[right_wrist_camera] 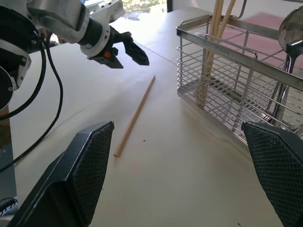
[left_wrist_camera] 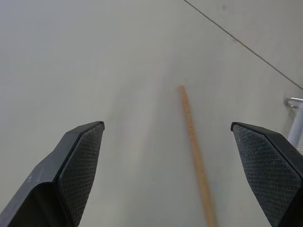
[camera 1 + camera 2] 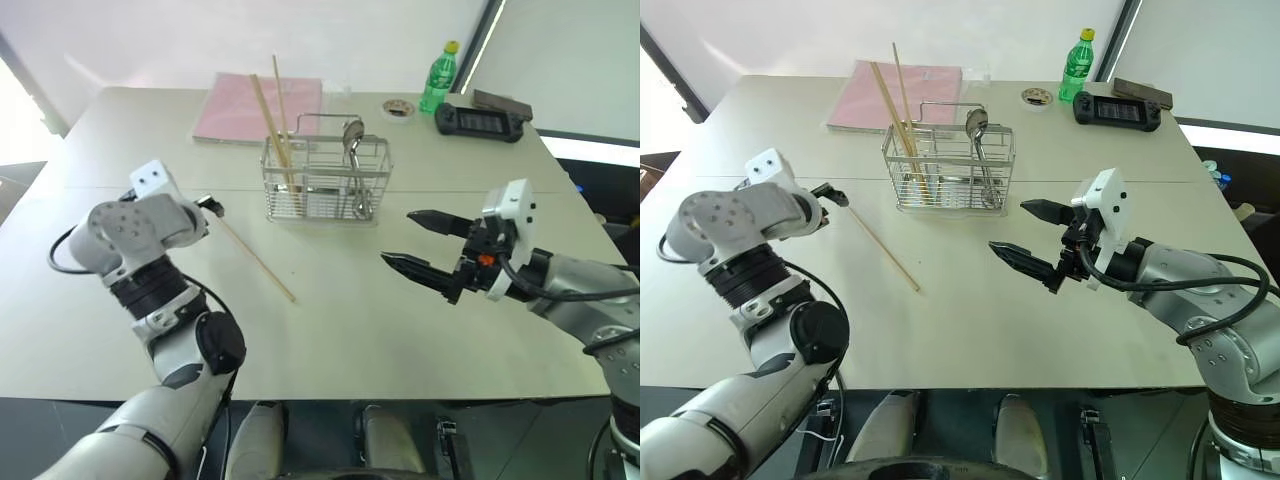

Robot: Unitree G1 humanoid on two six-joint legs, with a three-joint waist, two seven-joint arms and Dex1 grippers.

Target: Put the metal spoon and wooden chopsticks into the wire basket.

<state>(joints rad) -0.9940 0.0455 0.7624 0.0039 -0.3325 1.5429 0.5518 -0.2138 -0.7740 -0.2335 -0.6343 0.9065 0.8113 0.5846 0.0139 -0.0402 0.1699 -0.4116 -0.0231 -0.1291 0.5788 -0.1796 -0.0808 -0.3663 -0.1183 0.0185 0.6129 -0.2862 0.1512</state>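
Open right tool, loose chopstick on table, wire basket behind

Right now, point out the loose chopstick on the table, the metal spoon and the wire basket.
loose chopstick (image 3: pixel 256 258): left eye view, middle of its shaft.
metal spoon (image 3: pixel 352 134): left eye view, its bowl above the rim.
wire basket (image 3: pixel 322 203): left eye view, front grid wall.

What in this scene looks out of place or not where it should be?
One wooden chopstick lies flat on the table, outside the wire basket, while three others and the metal spoon already stand in it. Nothing looks spilled or damaged.
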